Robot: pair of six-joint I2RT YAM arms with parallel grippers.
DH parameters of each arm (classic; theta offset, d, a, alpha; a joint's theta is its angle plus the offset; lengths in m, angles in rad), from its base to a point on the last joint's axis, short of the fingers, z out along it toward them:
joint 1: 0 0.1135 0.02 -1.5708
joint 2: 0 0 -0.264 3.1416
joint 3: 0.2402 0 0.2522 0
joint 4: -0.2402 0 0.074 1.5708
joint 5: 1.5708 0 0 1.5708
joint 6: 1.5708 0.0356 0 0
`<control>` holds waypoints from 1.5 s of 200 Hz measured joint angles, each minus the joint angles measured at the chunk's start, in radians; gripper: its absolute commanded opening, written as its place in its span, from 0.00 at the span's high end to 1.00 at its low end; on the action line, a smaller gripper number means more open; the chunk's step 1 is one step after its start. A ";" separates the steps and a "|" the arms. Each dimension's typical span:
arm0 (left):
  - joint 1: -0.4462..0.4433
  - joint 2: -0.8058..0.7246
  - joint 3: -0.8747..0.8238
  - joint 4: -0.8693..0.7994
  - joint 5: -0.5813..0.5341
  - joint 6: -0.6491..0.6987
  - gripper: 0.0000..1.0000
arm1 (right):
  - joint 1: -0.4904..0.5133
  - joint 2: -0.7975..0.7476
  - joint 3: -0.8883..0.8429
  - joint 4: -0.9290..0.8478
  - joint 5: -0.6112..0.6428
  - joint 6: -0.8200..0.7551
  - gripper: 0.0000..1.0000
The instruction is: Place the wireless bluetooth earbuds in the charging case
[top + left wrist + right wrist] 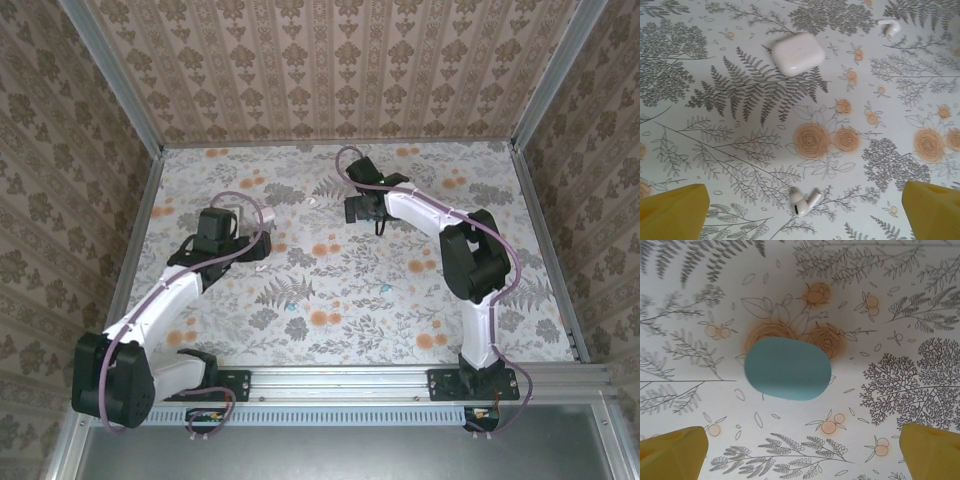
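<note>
Treat each earbud as light, rigid and glossy, so it is likely to slip or flick away. Pinch it across the stem, not the rounded head. The left tool (805, 192) stands fully released above the worktop (715, 150). One white earbud (804, 201) lies between its fingers. A second earbud (889, 27) lies well beyond, near the closed white case (797, 53). The right tool (802, 440), also released, hovers over a teal case (788, 368).
</note>
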 measured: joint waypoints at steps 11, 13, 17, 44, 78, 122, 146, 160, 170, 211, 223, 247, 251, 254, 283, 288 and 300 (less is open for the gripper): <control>-0.002 -0.006 0.000 0.000 0.002 -0.005 0.00 | -0.002 0.018 0.016 -0.018 0.002 0.008 0.00; -0.002 -0.006 0.000 0.000 0.002 -0.006 0.00 | -0.002 0.022 0.019 -0.021 0.002 0.010 0.01; -0.002 -0.007 0.000 0.000 0.003 -0.006 0.00 | -0.002 0.029 0.024 -0.024 0.002 0.015 0.01; -0.002 -0.008 -0.001 0.002 0.008 -0.007 0.00 | -0.003 0.080 0.064 -0.045 0.000 0.034 0.02; -0.004 -0.003 -0.001 0.002 0.019 -0.006 0.00 | -0.009 0.142 0.111 -0.050 -0.010 0.056 0.04; -0.008 0.002 -0.001 0.002 0.023 -0.006 0.00 | -0.018 0.225 0.205 -0.073 -0.030 0.061 0.11; -0.008 0.002 -0.001 0.002 0.022 -0.006 0.00 | -0.023 0.235 0.215 -0.077 -0.033 0.068 0.19; -0.008 0.003 -0.001 0.002 0.022 -0.005 0.00 | -0.027 0.236 0.215 -0.078 -0.034 0.069 0.25; -0.008 0.006 -0.001 0.002 0.022 -0.002 0.00 | -0.031 0.236 0.215 -0.081 -0.036 0.065 0.29; -0.008 0.021 -0.001 0.006 0.028 0.018 0.00 | -0.035 0.235 0.212 -0.078 -0.056 0.040 0.41; -0.010 0.021 -0.003 0.022 0.040 0.033 0.00 | -0.035 0.227 0.200 -0.068 -0.059 0.026 0.42; -0.029 -0.015 -0.063 0.117 0.087 0.097 0.00 | -0.035 0.190 0.146 -0.060 -0.085 0.005 0.43; -0.035 -0.027 -0.079 0.137 0.097 0.109 0.00 | -0.035 0.181 0.134 -0.060 -0.089 0.001 0.43; -0.039 -0.040 -0.095 0.154 0.106 0.121 0.00 | -0.035 0.175 0.126 -0.061 -0.094 -0.002 0.43; -0.095 -0.156 -0.209 0.288 0.189 0.257 0.00 | -0.035 0.103 0.043 -0.066 -0.142 -0.026 0.44; -0.104 -0.170 -0.217 0.304 0.203 0.280 0.00 | -0.035 0.087 0.031 -0.068 -0.152 -0.029 0.44; -0.118 -0.188 -0.222 0.329 0.240 0.336 0.00 | -0.035 0.047 0.005 -0.073 -0.177 -0.034 0.44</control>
